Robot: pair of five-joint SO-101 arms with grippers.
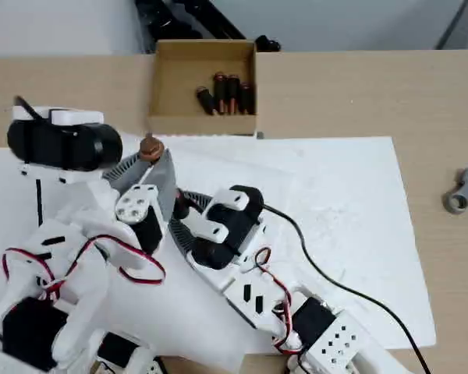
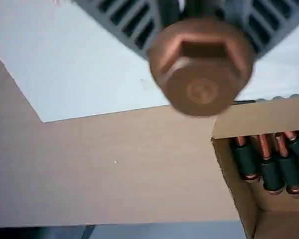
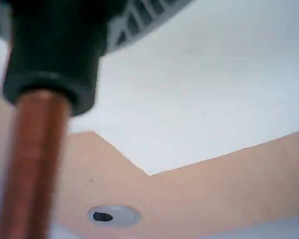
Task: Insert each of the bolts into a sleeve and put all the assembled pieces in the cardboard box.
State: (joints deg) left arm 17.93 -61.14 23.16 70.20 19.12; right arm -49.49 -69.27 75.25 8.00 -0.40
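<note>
Currently left claw (image 1: 151, 160) grips bolt (image 2: 202, 64) at head, shaft (image 3: 30, 164) lying back into sleeve (image 3: 52, 55) clamped in right claw (image 1: 182, 209), box (image 1: 203, 125) just ahead.

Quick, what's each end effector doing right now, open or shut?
Left end effector: closed on the bolt.
Right end effector: closed on the sleeve.

L fingers (image 2: 120, 15) & R fingers (image 3: 139, 20) both clamped, tips close together
</note>
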